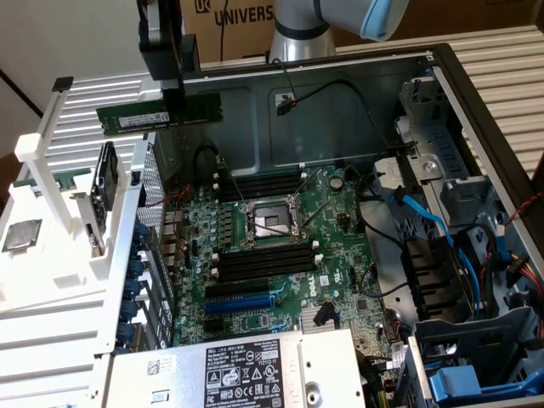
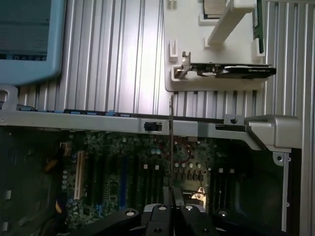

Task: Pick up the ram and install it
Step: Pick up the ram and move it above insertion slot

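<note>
Quick count: two ram (image 1: 136, 119) sticks, one gripper (image 1: 176, 105), one open PC case (image 1: 246, 127). Inside there's one motherboard (image 1: 340, 255), one CPU socket (image 1: 270, 223), two banks of black memory slots (image 1: 259, 185) (can't count single slots), one blue slot (image 1: 240, 301) and one power supply (image 1: 246, 370). One white rack (image 1: 51, 280) carries one silver processor chip (image 1: 21, 235) and one graphics card (image 1: 106, 191).

matt green PCB ram (image 1: 136, 119), bare sheet-metal case (image 1: 246, 110), white matt plastic rack (image 1: 51, 285), ribbed alu table (image 2: 113, 59)

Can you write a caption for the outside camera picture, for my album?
The robot's tool holds the green ram in the air above the open computer.
</note>
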Available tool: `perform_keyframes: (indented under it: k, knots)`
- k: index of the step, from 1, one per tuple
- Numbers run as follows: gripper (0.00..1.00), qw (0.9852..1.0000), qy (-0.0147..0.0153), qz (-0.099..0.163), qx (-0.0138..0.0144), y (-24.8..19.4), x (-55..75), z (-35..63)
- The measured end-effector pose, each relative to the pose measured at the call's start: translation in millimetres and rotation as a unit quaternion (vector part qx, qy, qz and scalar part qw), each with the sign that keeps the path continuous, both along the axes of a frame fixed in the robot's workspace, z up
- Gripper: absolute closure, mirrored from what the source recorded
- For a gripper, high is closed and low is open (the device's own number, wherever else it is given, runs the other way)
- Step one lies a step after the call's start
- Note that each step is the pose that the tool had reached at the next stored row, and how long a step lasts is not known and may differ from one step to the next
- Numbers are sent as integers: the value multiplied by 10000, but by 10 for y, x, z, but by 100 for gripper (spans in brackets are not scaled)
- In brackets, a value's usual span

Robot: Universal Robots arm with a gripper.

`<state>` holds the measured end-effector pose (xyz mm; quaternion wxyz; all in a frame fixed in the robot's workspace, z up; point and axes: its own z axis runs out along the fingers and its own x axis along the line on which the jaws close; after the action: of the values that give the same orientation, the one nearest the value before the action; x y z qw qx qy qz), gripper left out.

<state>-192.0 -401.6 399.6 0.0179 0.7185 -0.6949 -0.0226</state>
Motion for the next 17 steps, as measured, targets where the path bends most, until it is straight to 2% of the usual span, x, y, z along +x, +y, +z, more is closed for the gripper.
perform_keyframes:
  k: [6,10,13,17]
  knots:
    - [88,10000,0,-37,17,1,165,-18]
    - [88,9999,0,-127,36,4,200,-33]
    - [88,9999,-2,-145,37,9,268,-46]
    - [88,9999,-6,-145,36,19,433,-63]
